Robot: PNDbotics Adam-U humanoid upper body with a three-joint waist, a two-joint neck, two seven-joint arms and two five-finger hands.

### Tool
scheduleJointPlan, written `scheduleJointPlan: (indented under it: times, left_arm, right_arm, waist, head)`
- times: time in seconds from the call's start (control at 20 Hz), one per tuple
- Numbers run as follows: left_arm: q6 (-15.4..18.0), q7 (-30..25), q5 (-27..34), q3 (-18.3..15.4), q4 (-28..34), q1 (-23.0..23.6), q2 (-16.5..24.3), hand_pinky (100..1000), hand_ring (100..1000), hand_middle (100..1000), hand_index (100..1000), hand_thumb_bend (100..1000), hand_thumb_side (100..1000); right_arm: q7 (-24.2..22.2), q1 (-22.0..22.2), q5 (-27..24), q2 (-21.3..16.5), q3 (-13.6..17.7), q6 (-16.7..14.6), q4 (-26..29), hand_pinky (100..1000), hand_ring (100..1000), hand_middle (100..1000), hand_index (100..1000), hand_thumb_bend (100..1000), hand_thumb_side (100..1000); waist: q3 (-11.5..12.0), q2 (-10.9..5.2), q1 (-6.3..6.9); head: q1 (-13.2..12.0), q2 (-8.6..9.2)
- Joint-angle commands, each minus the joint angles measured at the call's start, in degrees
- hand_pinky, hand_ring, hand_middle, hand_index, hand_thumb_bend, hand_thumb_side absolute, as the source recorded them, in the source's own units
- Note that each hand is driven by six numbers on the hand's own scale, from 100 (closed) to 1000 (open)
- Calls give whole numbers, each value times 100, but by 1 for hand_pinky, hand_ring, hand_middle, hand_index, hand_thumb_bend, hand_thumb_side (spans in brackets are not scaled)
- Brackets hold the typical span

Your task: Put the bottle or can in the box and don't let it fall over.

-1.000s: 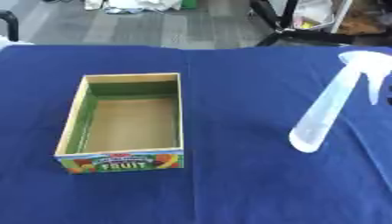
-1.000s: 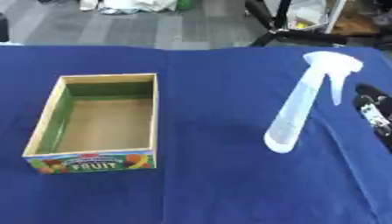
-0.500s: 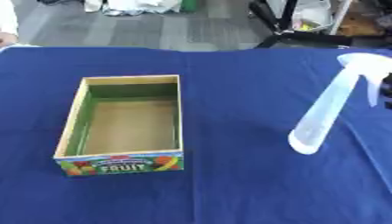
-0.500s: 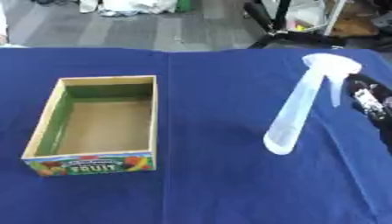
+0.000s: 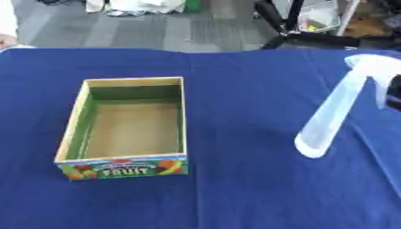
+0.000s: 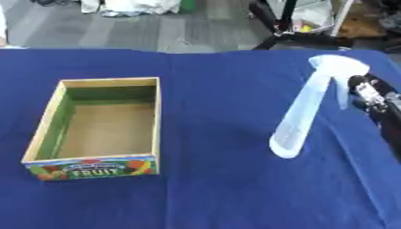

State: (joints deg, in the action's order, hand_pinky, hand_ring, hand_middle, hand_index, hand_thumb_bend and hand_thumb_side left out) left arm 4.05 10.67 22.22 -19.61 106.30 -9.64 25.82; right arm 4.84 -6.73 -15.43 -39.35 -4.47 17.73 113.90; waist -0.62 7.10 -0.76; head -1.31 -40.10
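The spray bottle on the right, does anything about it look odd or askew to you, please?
No. The spray bottle stands upright on the blue cloth, its head near the right hand; whether they touch is unclear. The fruit box sits empty.

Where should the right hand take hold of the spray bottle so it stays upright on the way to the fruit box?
Probably round the narrow upper body just under the spray head of the spray bottle, coming in from its right, where the right hand is. The bottle is tall and slender, so a high, level grip should limit tipping.
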Motion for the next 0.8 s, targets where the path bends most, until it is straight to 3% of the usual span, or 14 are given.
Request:
scheduleJointPlan:
  times: [0.05,0.8]
  left_arm:
    - [9,-24,31,2,75,-81,120,900,1000,1000,785,677,554]
    - [-9,-64,48,33,72,-94,91,900,1000,1000,782,674,555]
  right_arm:
    - [-8,-99,-54,-49,10,103,69,1000,1000,1000,1000,100,909]
    - [-95,-385,-91,264,-182,519,69,1000,1000,1000,1000,100,933]
  waist:
    - [11,-42,8]
    - [20,-41,14]
  head:
    - [24,86]
    - [339,103]
